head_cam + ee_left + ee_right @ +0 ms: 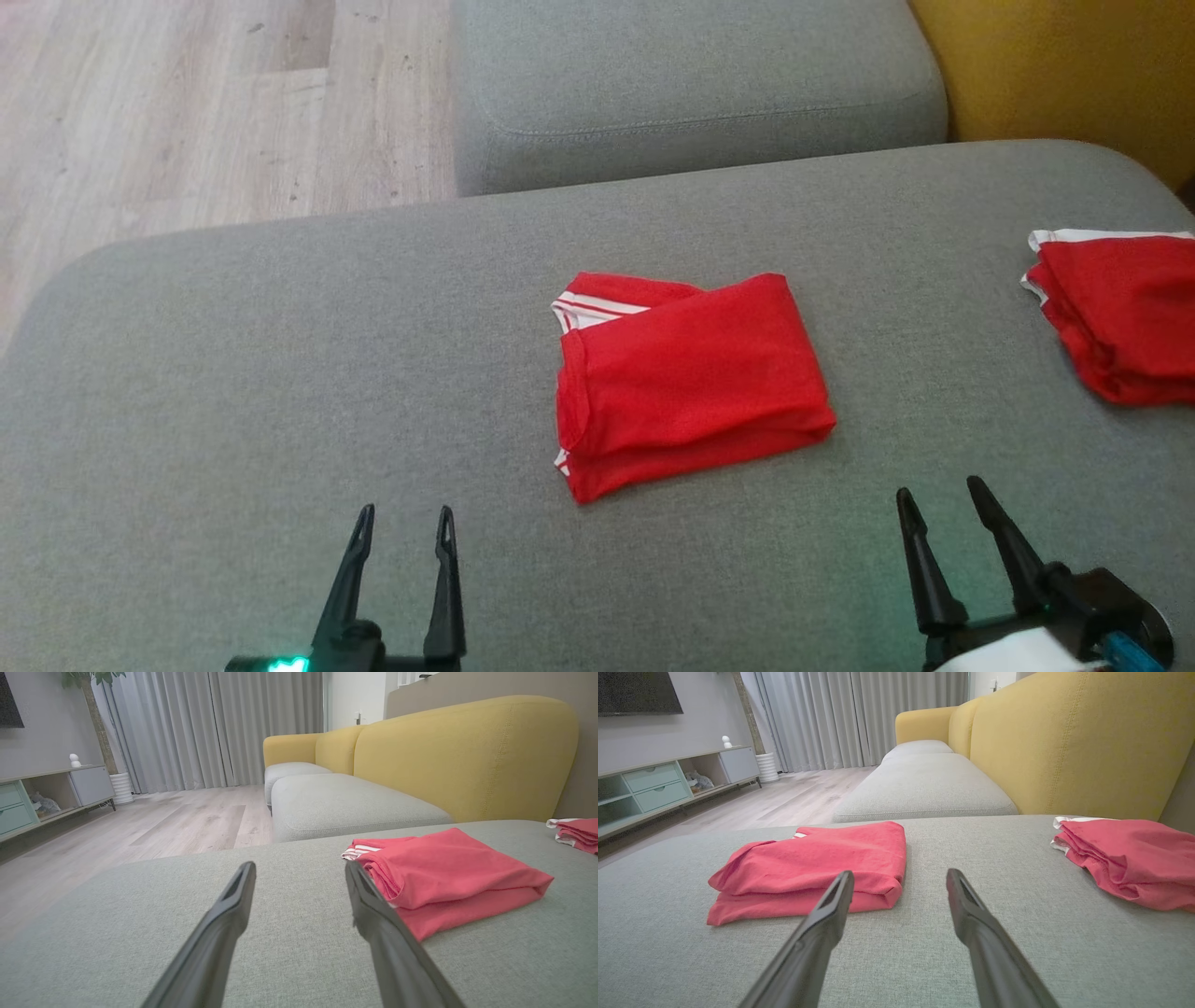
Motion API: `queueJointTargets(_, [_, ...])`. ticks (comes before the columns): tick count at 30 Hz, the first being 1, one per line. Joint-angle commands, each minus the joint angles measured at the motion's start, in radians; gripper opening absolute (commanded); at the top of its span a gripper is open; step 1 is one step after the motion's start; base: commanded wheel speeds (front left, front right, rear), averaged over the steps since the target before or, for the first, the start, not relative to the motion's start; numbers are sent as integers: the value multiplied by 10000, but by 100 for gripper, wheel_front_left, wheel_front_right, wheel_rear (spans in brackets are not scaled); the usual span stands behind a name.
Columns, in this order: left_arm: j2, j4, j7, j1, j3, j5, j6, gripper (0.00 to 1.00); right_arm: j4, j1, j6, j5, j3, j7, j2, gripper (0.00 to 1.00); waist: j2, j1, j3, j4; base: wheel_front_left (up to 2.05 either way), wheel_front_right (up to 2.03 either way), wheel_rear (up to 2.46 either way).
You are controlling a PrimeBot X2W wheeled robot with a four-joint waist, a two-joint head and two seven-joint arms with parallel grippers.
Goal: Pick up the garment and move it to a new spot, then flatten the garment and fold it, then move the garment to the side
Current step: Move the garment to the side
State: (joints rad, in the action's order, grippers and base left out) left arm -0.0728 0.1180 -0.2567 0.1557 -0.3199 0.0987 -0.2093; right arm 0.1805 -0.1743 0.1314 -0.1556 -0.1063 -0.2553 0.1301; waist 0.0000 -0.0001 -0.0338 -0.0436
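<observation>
Head view: garment [691,383] seems longest crosswise, striped trim [590,308] leftward.

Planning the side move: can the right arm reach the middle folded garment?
Probably yes. The right gripper has its fingers open, and only bare grey cushion lies between them and the folded garment.

Head camera looks steeply down; both low wrist cameras share the folded garment [686,383].

No writing, brand, number or sign can be read in any view. The folded red garment [691,378] carries only plain white stripes [597,310] at one edge. The other red garment [1125,317] has a plain white band [1092,236].
</observation>
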Motion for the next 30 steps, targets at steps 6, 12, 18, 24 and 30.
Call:
queueJointTargets(6, [171, -208, -51, -208, 545, -16, 44, 100, -292, 291, -7, 141, -91, -64, -28, 100, 0, 1, -4, 70, 0, 0, 0])
queueJointTargets(12, [201, -191, -51, -110, 650, 22, 15, 100, -292, 292, -7, 167, -113, -64, -41, 100, 0, 1, 29, 117, 0, 0, 0])
queueJointTargets(18, [216, -203, -51, -73, 653, 53, 25, 100, -323, 314, -7, 165, -115, -64, -3, 100, 0, 1, 75, 192, 0, 0, 0])
queueJointTargets(24, [222, -230, -51, -76, 636, 152, -25, 100, -320, 367, -7, 204, -77, -64, 70, 100, 0, 1, 108, 238, 0, 0, 0])
queueJointTargets(30, [224, -237, -51, -65, 590, 202, -67, 100, -305, 384, -7, 209, -74, -64, 63, 100, 0, 1, 137, 238, 0, 0, 0])
